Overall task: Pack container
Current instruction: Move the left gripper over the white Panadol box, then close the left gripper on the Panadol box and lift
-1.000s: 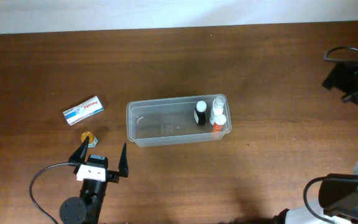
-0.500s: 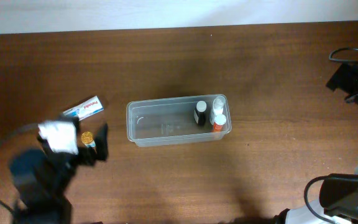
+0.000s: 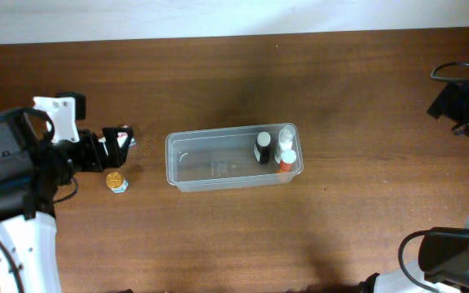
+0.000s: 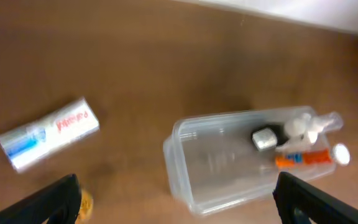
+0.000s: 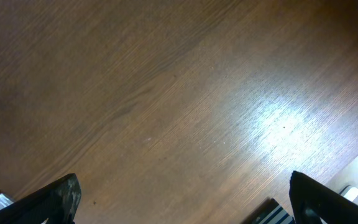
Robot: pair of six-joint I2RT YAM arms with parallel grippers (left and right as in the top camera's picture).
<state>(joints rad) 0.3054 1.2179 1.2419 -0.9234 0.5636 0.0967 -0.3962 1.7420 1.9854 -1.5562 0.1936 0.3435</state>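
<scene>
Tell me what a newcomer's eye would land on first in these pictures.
The clear rectangular plastic tub in the middle of the dark wooden table stands out first, with three small bottles clustered at its right end. Next comes the left gripper, open, off the tub's left end, near a white-and-blue cardboard box and a small gold-coloured object lying on the table.

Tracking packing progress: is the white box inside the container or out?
Out. The white box lies on the table beside the container, apart from it.
</scene>
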